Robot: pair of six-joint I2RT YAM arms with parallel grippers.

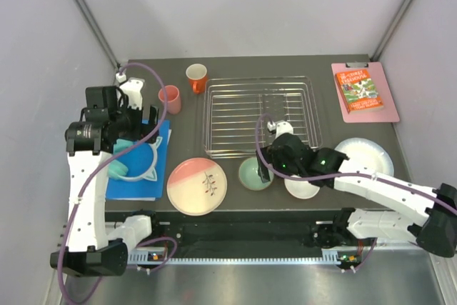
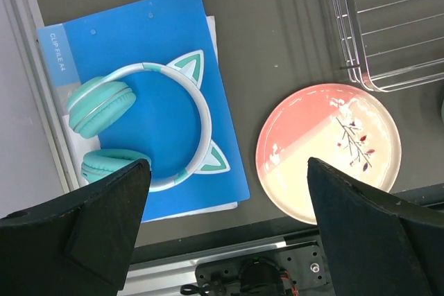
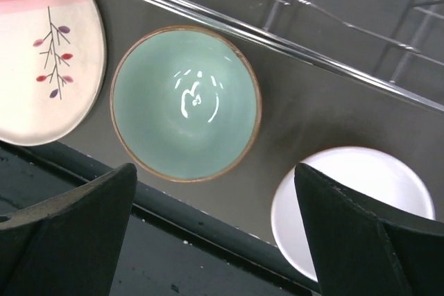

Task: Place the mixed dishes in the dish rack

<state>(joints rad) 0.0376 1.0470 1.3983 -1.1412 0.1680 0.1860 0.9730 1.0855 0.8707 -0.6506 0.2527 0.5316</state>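
Right gripper (image 3: 214,171), fingers spread wide and holding nothing, hangs over the mint-green bowl (image 3: 186,102), which sits just in front of the dish rack (image 1: 235,112). Beside it is a white dish (image 3: 354,206), probably a bowl, partly hidden. Left gripper (image 2: 227,164), equally wide and unladen, hovers left of the rack above teal headphones (image 2: 139,126). The pink-and-cream plate (image 2: 327,152) lies off the rack's near-left corner.

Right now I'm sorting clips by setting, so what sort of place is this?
Likely a robotics lab test cell, not a kitchen: left arm and right arm bolted to a dark table, plain grey walls around it, and a plate laid out beside a dish rack.
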